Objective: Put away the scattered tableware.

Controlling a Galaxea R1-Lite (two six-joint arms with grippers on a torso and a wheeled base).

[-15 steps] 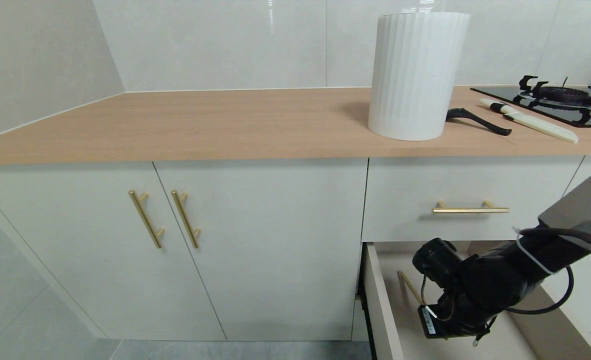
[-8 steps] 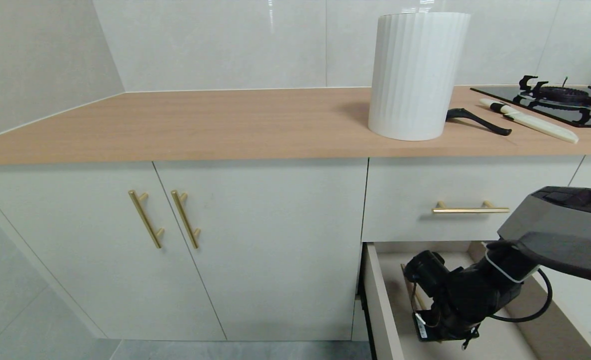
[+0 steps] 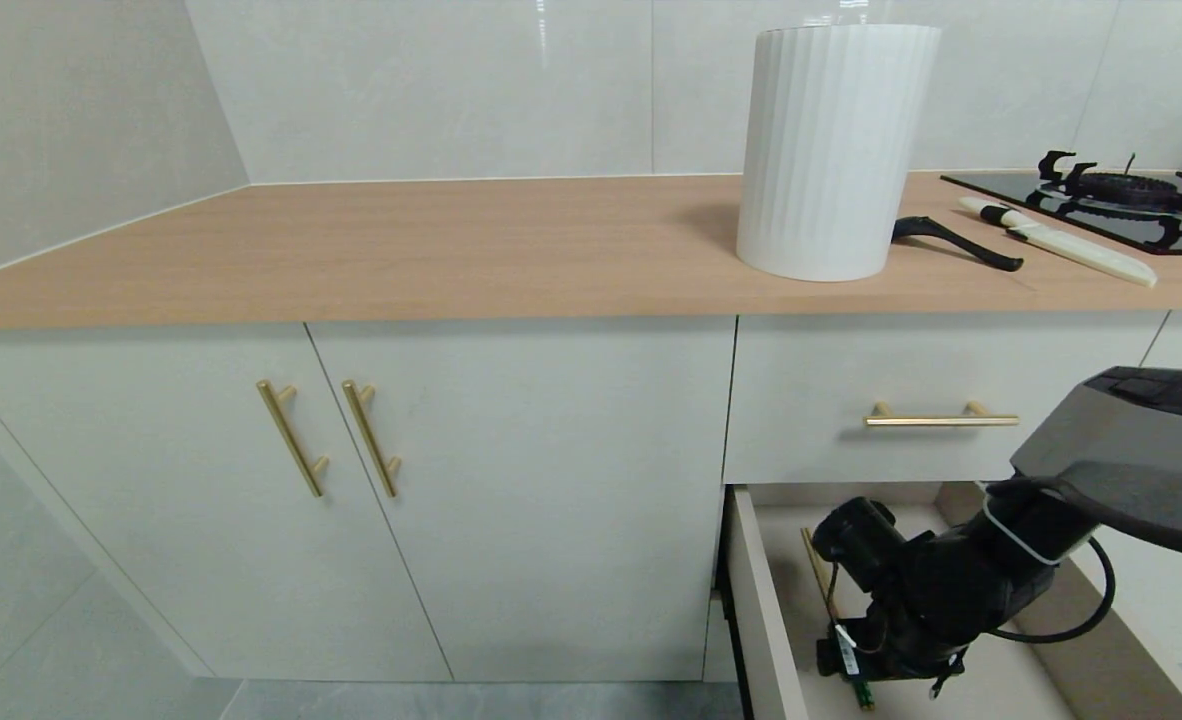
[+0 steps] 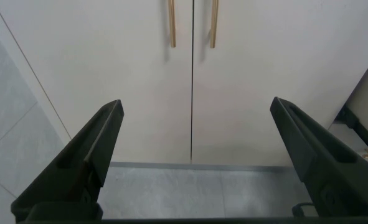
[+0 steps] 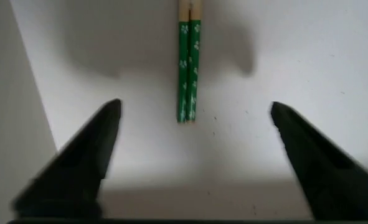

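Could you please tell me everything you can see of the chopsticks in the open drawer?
The chopsticks are a pair lying flat, side by side and touching, on the pale floor of the open drawer. Their ends nearest the right gripper are green with small pale marks; the rest looks like light wood. The gripper hangs above them, open, with a finger out to each side, touching neither.
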